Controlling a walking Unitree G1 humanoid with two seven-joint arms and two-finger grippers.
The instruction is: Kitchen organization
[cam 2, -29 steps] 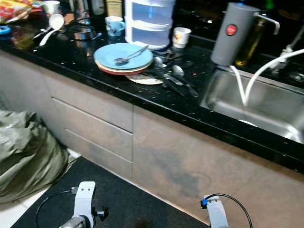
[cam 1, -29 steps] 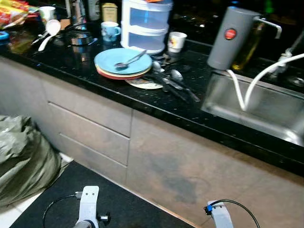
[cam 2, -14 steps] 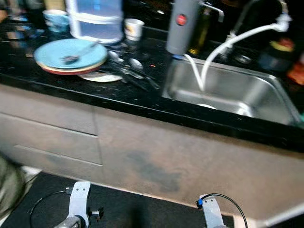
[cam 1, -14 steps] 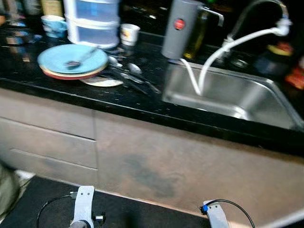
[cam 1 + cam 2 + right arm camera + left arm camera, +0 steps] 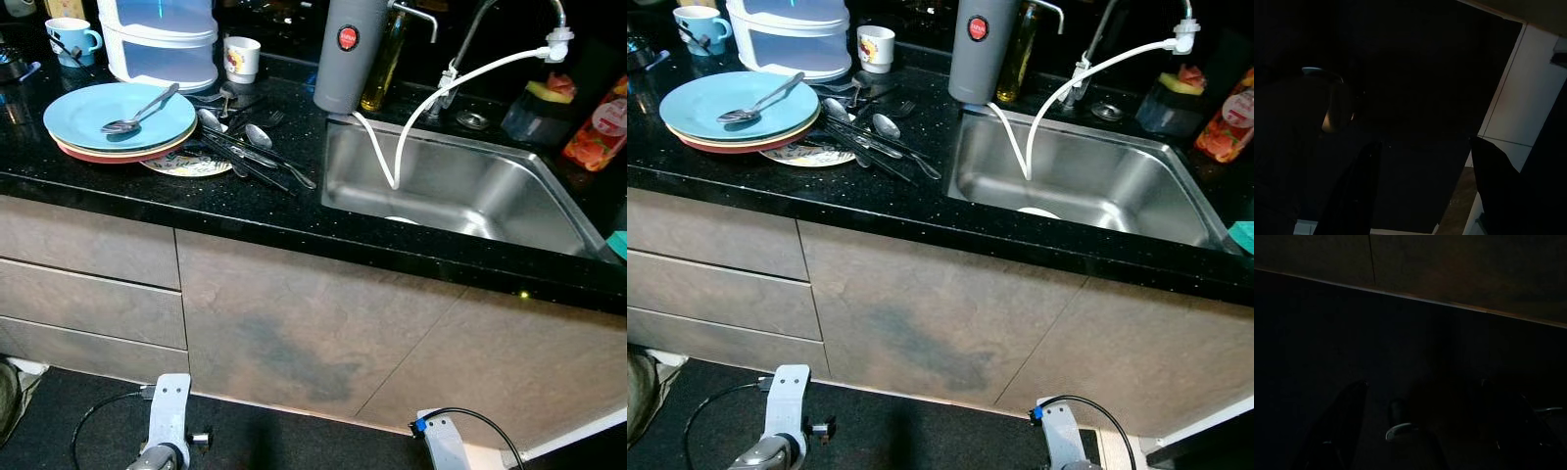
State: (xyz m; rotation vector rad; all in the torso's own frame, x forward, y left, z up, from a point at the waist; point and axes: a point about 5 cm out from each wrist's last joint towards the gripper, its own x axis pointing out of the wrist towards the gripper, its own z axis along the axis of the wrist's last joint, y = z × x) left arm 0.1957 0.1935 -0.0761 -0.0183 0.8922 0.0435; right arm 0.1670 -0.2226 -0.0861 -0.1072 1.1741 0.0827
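Both arms hang low with the left gripper point(image 5: 1422, 431) and right gripper point(image 5: 1422, 188) spread wide and holding nothing, far below the blue plate point(image 5: 120, 115) and sink point(image 5: 460, 191)

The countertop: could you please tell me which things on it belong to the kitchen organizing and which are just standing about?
For the job:
stacked plates
spoon lying on them
loose cutlery beside them
white cup
blue mug

Just standing about:
grey dispenser
white hose
sink
oil bottle

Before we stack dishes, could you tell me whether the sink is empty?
Nearly empty: the sink shows bare steel, with one white hose hanging in and something white at the bottom.
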